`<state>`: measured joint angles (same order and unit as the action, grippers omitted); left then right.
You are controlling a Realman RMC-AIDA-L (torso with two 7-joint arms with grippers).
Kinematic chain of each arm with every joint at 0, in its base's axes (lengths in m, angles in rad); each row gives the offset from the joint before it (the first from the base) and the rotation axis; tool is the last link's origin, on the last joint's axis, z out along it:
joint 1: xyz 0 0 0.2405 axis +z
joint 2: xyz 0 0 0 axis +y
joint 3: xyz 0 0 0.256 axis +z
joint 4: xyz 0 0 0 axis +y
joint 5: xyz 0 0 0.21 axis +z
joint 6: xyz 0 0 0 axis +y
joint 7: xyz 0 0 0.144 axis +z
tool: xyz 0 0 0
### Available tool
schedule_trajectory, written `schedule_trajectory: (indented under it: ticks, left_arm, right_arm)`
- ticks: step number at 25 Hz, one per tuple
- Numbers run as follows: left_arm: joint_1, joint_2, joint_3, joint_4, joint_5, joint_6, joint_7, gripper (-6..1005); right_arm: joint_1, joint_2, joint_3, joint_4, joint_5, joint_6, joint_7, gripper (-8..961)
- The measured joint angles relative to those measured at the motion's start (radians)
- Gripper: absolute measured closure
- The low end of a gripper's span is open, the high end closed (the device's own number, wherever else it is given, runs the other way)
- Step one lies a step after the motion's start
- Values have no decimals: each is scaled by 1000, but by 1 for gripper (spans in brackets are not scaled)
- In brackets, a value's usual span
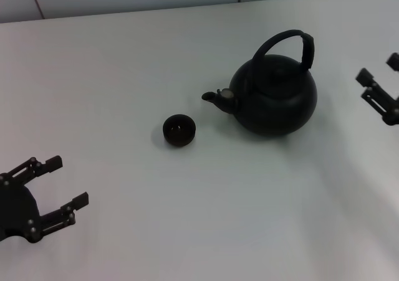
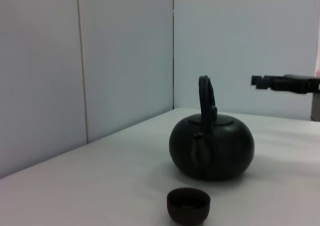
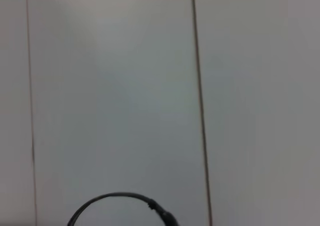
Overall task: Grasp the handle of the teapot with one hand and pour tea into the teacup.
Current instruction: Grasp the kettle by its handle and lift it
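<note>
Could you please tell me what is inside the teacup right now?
The teacup shows only a dark interior in both views; whether it holds tea cannot be told. Nothing sticks out of it.

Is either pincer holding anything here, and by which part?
Nothing is held. Left pincer and right pincer are both open; the teapot stands untouched.

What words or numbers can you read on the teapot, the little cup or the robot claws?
None: no words, numbers, labels or signs show in any view.
The teapot and its handle are plain black.
The teacup is plain black, with no mark.
The left claw and the right claw, both open and off to the sides, show only small screws.
The white table and the wall panels carry no writing.
</note>
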<state>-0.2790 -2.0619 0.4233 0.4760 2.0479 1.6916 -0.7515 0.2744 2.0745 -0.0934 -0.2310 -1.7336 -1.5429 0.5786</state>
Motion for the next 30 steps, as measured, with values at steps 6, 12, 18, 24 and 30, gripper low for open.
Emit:
schedule_trajectory:
  ticks: [6,12,18,24,30]
  left_arm:
    - [0,-1,0,-13,-16,0,3,186]
    - [0,-3,0,-22,-31,-1,14,186]
    - [0,-4,0,-36,-46,-1,14,186]
    - [0,-4,0,-37,-52,1,15,187]
    - [0,-5,0,-37,-55,3,15,187]
  right_arm:
    - [80,-1,-20,-49,-63,102,73,262]
    - [152,-3,-96,-84,-69,198,132,261]
    - [201,-3,-169,-101,-69,296,173,262]
    - [221,-6,-189,-103,-69,321,189,262]
    - [224,-7,-193,-103,-69,322,189,267]
